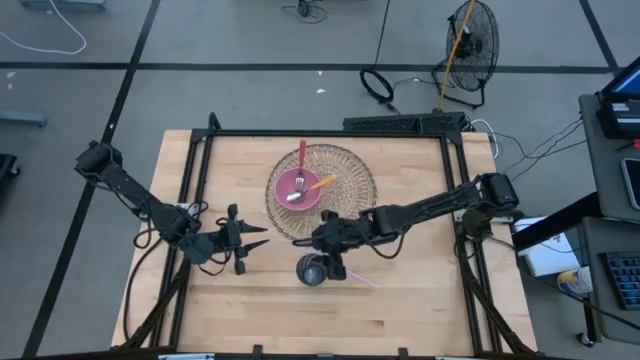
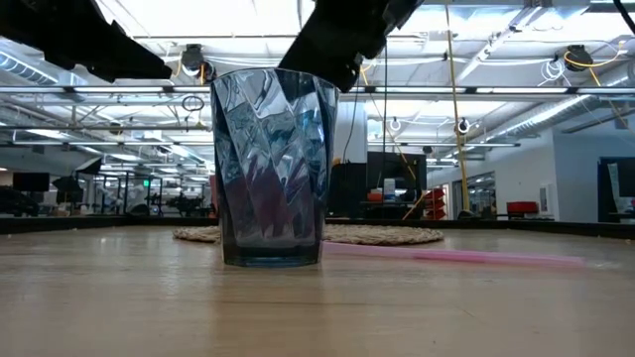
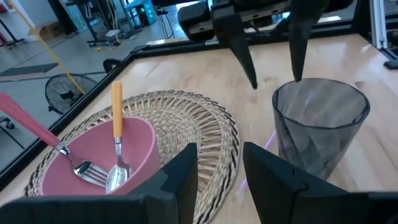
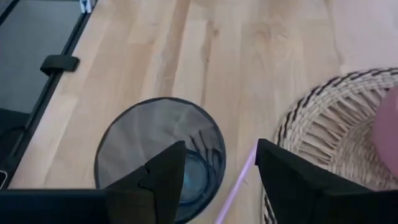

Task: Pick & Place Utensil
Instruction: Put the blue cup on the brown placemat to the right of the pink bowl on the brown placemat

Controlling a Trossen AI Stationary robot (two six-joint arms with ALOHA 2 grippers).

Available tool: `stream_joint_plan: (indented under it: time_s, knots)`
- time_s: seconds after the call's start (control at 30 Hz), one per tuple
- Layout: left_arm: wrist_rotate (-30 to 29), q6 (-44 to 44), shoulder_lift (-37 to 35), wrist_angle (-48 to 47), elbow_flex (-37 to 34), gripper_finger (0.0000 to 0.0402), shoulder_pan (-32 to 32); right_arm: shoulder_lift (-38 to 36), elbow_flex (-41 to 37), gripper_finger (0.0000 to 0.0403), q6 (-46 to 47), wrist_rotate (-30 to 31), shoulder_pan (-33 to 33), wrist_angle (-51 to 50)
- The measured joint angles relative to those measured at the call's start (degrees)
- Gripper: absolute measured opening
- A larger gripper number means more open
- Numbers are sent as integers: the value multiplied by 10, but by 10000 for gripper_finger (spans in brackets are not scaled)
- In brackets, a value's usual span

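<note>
Blue tumbler (image 2: 268, 169) nearest, upright on bench (image 1: 420, 300). Left gripper (image 1: 240, 246) waits at bench's left, fingers parted, empty. Pink bowl (image 1: 298, 187) on woven mat (image 1: 350, 170) holds fork (image 3: 78, 167), spoon (image 3: 117, 168). Right gripper (image 1: 328, 250) above tumbler, fingers spread, released. Pink utensil (image 2: 466, 257) lies on bench beside tumbler.

high: overhead | low: table-level, close | wrists: share glass (image 3: 320, 121)

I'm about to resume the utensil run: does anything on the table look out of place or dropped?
Yes. A pink utensil lies flat on the bare table beside the glass cup, not inside it. The open right gripper hangs over the cup, empty. The fork and spoon sit in the pink bowl.
</note>
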Motion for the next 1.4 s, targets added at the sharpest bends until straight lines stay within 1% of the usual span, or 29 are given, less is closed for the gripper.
stream_joint_plan:
  time_s: [0.1, 0.27, 0.4, 0.53, 0.97, 1.03, 1.4]
  knots:
    - [0, 3, 0, 0, 0, 132, 0, 14, 0, 189, 8, -3, -4, -1]
    - [0, 5, 0, -1, 0, 131, 0, 46, 0, 190, 16, -43, -10, 17]
    - [0, 5, 0, -2, 0, 131, 0, 54, 0, 190, 15, -45, -11, 19]
    - [0, 5, 0, -2, 0, 131, 0, 54, 0, 181, 13, -43, -11, 15]
    - [1, 5, 0, -2, 0, 131, 0, 54, 0, 115, 16, -37, -20, 16]
    - [1, 5, 0, -2, 0, 131, 0, 54, 0, 103, 16, -25, -22, 16]
    - [1, 5, 0, -2, 0, 131, 0, 54, 0, 33, 13, -27, -21, 16]
